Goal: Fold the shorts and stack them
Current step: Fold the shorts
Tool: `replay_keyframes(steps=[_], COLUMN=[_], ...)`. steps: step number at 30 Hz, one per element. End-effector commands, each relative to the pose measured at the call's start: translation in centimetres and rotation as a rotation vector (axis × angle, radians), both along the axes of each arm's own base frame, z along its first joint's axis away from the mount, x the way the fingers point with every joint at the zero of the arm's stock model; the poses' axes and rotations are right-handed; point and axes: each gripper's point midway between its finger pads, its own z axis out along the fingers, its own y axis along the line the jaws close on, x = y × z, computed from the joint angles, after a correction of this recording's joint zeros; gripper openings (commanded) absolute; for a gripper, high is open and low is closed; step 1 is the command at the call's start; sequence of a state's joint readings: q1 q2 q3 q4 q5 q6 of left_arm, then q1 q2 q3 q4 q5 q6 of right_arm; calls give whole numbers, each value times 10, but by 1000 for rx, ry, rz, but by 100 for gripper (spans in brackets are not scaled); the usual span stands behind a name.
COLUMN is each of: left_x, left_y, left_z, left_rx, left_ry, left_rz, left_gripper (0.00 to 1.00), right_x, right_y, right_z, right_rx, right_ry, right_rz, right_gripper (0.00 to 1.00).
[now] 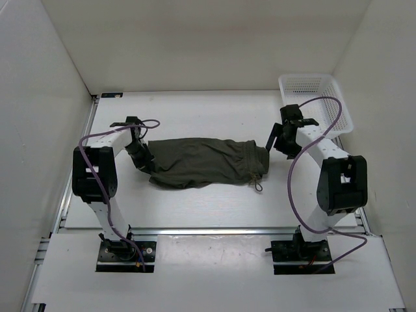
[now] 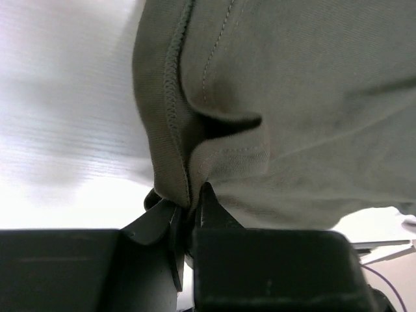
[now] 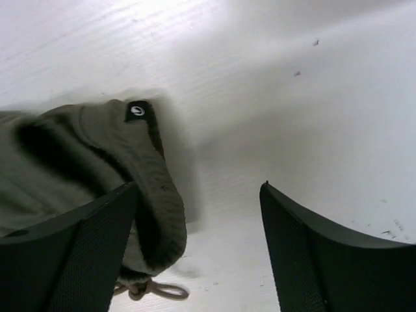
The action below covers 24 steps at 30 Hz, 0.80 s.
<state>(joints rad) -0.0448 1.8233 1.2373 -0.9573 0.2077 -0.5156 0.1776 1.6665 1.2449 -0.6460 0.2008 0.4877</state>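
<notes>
The shorts (image 1: pixel 205 162) lie stretched left to right across the middle of the surface (image 1: pixel 195 117), with the waistband (image 3: pixel 153 188) at the right. The left hand (image 2: pixel 192 209) is pinched tight on the hem (image 2: pixel 170 97) at their left end. The right hand (image 3: pixel 198 250) stands wide apart with nothing in it, just beside the waistband (the drawstring (image 1: pixel 258 186) trails off on the near side). It looks like soft, light, floppy cloth to me, likely to sag and slide, so the thick waistband corner seems the surest hold.

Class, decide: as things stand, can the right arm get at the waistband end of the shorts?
Probably yes. The right gripper hangs open just beside the waistband of the shorts, and nothing lies between them.
</notes>
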Motion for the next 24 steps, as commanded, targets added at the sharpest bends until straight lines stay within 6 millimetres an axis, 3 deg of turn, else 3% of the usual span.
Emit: replay_keyframes(steps=[1, 4, 5, 6, 7, 9, 12, 15, 20, 24], left_x=[7, 10, 10, 13, 13, 16, 22, 28, 35, 36], left_y=[-2, 0, 0, 0, -2, -2, -1, 5, 15, 20], left_z=[-2, 0, 0, 0, 0, 3, 16, 30, 59, 64], left_rx=[16, 25, 26, 26, 14, 14, 23, 56, 77, 87], left_ry=[-37, -49, -49, -51, -53, -64, -110, -133, -184, -195], left_rz=[-39, -47, -47, -47, -60, -60, -59, -54, -29, -16], left_gripper=[10, 10, 10, 10, 17, 39, 98, 100, 100, 100], right_x=[-11, -30, -44, -48, -54, -71, -77, -79, -67, -56], right_y=[12, 25, 29, 42, 47, 60, 77, 77, 82, 80], right_z=[6, 12, 4, 5, 7, -4, -5, -16, -35, -52], right_rx=[82, 169, 198, 272, 310, 375, 457, 433, 435, 416], right_ry=[25, 44, 80, 84, 79, 113, 110, 140, 155, 159], right_rz=[-2, 14, 12, 46, 50, 87, 138, 164, 202, 170], right_gripper=[83, 83, 84, 84, 84, 90, 96, 99, 99, 99])
